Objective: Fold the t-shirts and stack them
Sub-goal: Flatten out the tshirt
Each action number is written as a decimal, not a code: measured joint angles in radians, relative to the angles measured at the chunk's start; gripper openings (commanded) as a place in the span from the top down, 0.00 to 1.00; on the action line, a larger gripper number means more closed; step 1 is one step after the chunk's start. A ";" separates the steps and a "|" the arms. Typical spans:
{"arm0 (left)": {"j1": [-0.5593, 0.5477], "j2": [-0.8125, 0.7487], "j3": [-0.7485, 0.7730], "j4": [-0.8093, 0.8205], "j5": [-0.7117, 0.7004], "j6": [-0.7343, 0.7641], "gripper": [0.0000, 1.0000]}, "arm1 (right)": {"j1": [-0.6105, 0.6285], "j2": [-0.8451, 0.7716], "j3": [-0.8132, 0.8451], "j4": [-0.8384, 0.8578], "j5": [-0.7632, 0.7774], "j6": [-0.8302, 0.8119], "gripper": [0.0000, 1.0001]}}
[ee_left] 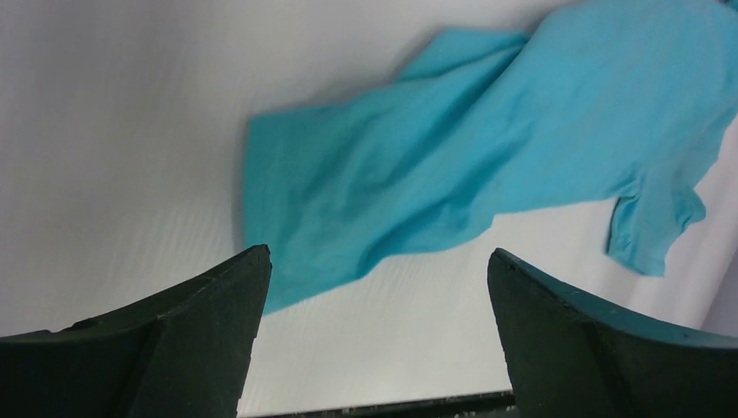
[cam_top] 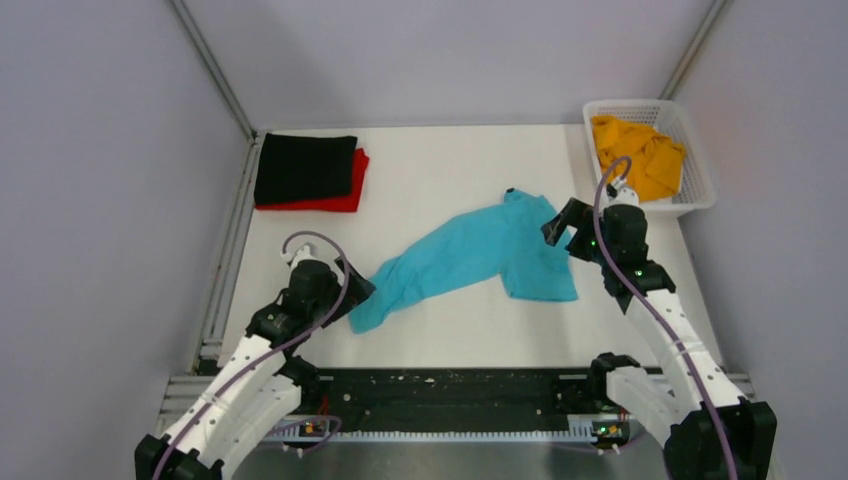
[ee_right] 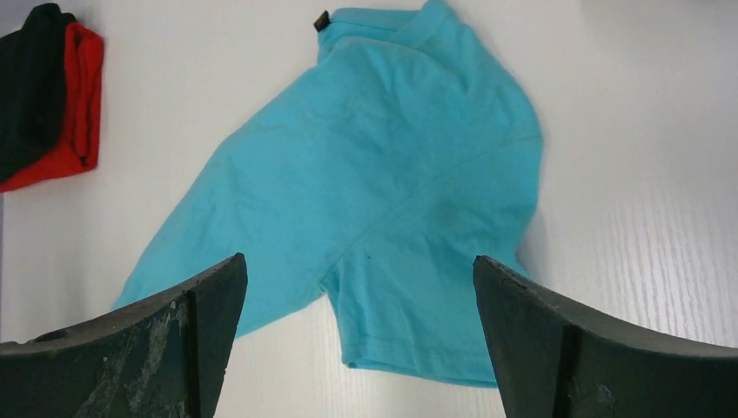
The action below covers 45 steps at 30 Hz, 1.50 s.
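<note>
The turquoise t-shirt lies crumpled in a diagonal strip across the middle of the table; it also shows in the left wrist view and the right wrist view. My left gripper is open and empty just left of the shirt's lower end. My right gripper is open and empty above the shirt's right sleeve. The black t-shirt lies folded on the folded red t-shirt at the back left. The orange-yellow t-shirt lies crumpled in the white mesh basket.
The basket stands at the back right corner, right behind my right wrist. Grey walls and metal rails enclose the table on the left, back and right. A black rail runs along the near edge between the arm bases.
</note>
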<state>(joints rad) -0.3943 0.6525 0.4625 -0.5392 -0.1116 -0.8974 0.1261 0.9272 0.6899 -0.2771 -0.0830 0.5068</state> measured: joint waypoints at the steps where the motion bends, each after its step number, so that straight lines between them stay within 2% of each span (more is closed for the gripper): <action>1: -0.002 0.009 -0.021 -0.011 0.040 -0.028 0.04 | 0.000 -0.019 -0.024 -0.001 0.012 0.002 0.01; 5: -0.022 0.047 -0.088 -0.066 0.123 -0.106 0.14 | 0.000 -0.064 -0.097 -0.002 0.076 0.013 0.01; 8: -0.034 0.071 -0.114 -0.089 0.158 -0.147 0.17 | 0.000 -0.075 -0.121 -0.004 0.106 0.019 0.01; 12: -0.040 0.108 -0.107 -0.094 0.150 -0.164 0.23 | 0.000 -0.077 -0.122 -0.005 0.119 0.021 0.01; 18: -0.043 0.251 -0.056 -0.078 0.110 -0.175 0.38 | 0.000 -0.077 -0.122 -0.003 0.121 0.029 0.01; 21: -0.045 0.313 -0.024 -0.071 0.076 -0.174 0.41 | 0.000 -0.077 -0.122 -0.004 0.123 0.029 0.01; 24: -0.046 0.380 0.012 -0.071 0.026 -0.167 0.58 | 0.000 -0.077 -0.122 -0.011 0.134 0.028 0.01; 25: -0.046 0.397 0.021 -0.069 0.013 -0.165 0.68 | 0.000 -0.077 -0.122 -0.021 0.142 0.027 0.01; 26: -0.046 0.412 0.025 -0.066 -0.002 -0.157 0.86 | 0.000 -0.078 -0.121 -0.032 0.151 0.026 0.01; 27: -0.046 0.428 0.030 -0.062 -0.012 -0.143 0.99 | 0.000 -0.080 -0.121 -0.048 0.168 0.025 0.01; 35: -0.045 0.476 0.048 -0.023 -0.005 -0.071 1.00 | 0.000 -0.153 -0.117 -0.208 0.309 0.037 0.01; 39: -0.045 0.455 0.046 -0.021 -0.003 -0.041 1.00 | 0.000 -0.198 -0.118 -0.253 0.260 0.034 0.03; 45: -0.045 0.350 0.016 0.017 -0.002 -0.015 1.00 | 0.000 -0.169 -0.120 -0.302 0.183 0.041 0.16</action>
<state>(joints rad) -0.4393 1.0027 0.4786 -0.5224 -0.1131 -0.9123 0.1261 0.7578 0.5697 -0.5789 0.1005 0.5476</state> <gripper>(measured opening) 0.018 0.895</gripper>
